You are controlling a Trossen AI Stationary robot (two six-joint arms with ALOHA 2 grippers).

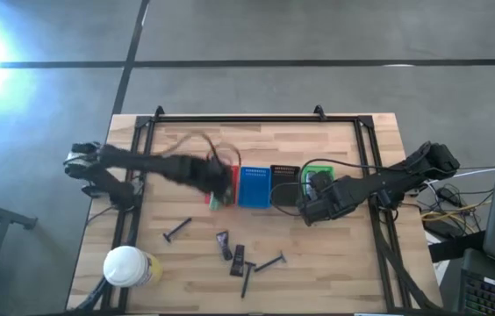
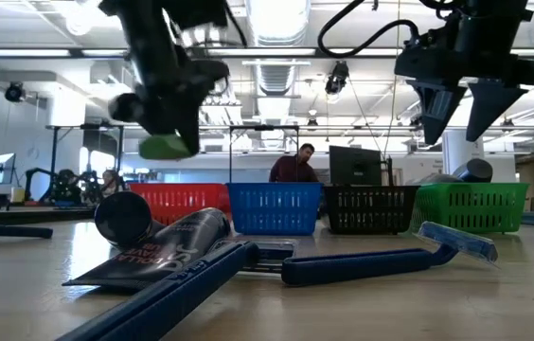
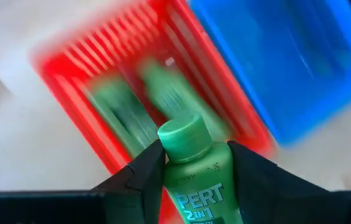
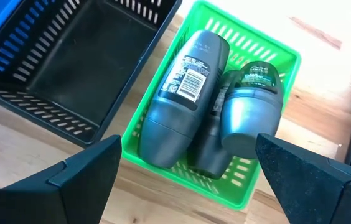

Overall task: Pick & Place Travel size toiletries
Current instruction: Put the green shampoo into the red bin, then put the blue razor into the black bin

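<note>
left end effector [image 3: 191, 171]: clamped on a small green plastic shampoo bottle [image 3: 197, 174], above the red slatted basket [image 3: 70, 68]
right end effector [image 4: 188, 171]: spread wide over the green basket [image 4: 287, 59]
advice: centre over basket, lower, then release

You had two dark, near-black arms; the left arm [image 1: 155, 165] and right arm [image 1: 379, 183] carried looping black cables. Fingers [image 4: 312, 171] were matte black, wedge-shaped, broad.

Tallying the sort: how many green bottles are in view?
3: one bottle held in the left gripper over the red basket, two blurred bottles lying inside it. More may be hidden.
</note>
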